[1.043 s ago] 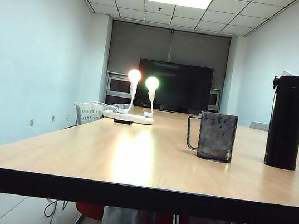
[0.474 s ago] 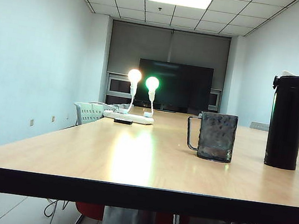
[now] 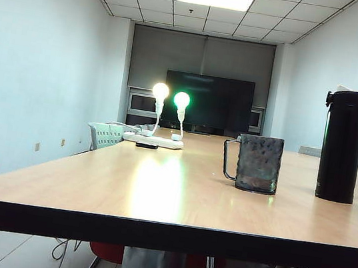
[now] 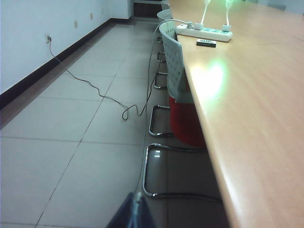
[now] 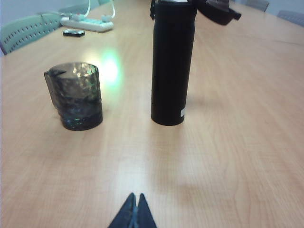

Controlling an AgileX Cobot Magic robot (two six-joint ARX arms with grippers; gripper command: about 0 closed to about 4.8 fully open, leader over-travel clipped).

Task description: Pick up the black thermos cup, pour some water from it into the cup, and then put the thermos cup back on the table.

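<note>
Our right gripper (image 5: 133,209), jaws pressed together, faces the upright tall matte black thermos cup (image 5: 172,66) on the wooden desk (image 5: 237,156); the left gripper (image 4: 135,211), likewise closed, hangs beside the desk, farther off.

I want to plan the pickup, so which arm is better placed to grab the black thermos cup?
Likely the right. The right gripper, shut, faces the black thermos cup standing beside the cup. The left gripper, shut, hangs off the table edge over the floor.

Counter (image 3: 157,191): pale wood-grain, glossy sheen. Black thermos cup (image 5: 172,66): smooth matt black. Cup (image 5: 78,95): dimpled, glossy grey.
</note>
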